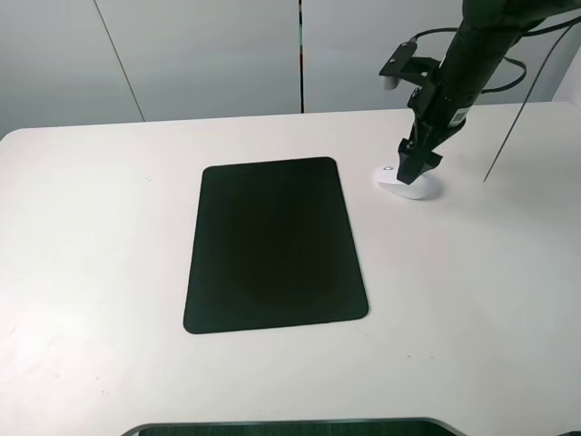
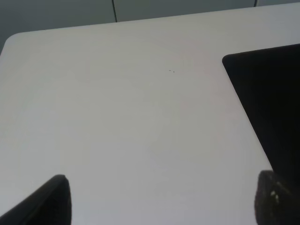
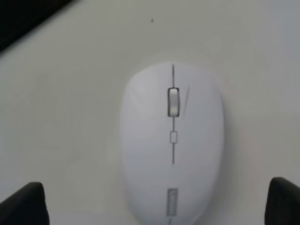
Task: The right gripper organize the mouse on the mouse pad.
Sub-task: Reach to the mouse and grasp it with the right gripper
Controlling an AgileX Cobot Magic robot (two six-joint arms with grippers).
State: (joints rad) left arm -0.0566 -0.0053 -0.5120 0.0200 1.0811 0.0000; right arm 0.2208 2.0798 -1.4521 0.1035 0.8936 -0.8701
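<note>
Mouse [image 1: 408,184] lies on the desk [image 1: 91,272] just off the far right corner of the mouse pad [image 1: 272,245] in the high view, with the right hand [image 1: 416,165] down over it and nothing between it and the pad. The left wrist view shows the left hand [image 2: 159,201] spread wide beside the pad's corner, holding nothing. In the right wrist view the right hand's fingers [image 3: 23,206] stand wide apart either side of the mouse, gripping nothing. Closing off-centre on that smooth rounded shell could squirt it out, and a low carry might catch the pad's edge.
</note>
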